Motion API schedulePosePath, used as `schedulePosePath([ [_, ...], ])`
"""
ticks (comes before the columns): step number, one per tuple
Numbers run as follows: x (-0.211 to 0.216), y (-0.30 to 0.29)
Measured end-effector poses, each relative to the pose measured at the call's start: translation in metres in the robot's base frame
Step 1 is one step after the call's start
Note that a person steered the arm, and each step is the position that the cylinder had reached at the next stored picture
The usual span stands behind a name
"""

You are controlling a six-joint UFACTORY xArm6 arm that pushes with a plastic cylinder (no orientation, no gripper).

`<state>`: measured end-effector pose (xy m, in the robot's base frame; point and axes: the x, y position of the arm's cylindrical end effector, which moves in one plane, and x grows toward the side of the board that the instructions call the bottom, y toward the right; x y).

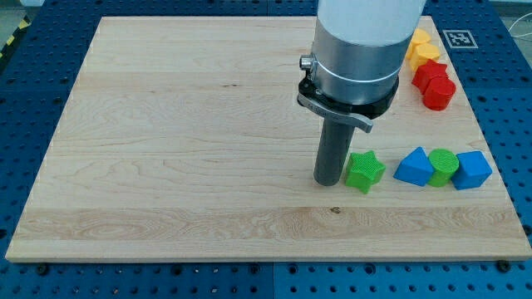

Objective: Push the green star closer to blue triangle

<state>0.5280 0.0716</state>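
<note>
Green star (pixel 364 171), probably a light, stiff plastic block that slides easily on the wooden board (pixel 183 141), lies just right of my tip (pixel 327 182), a bare rod without jaws, perhaps touching, the blue triangle (pixel 415 167) farther right.

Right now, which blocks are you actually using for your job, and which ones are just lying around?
For the job:
- green star, just to the view's right of my tip
- blue triangle, further right of the star

Just lying about:
- green round block, between the two blue ones
- blue block, far right
- red blocks, upper right
- yellow blocks, above the red ones
</note>
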Motion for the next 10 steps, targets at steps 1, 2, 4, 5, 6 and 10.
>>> schedulePosePath([
  [1,0.000,0.000],
  [2,0.000,0.000],
  [4,-0.012,0.001],
  [5,-0.018,0.004],
  [6,-0.018,0.009],
  [10,-0.018,0.019],
])
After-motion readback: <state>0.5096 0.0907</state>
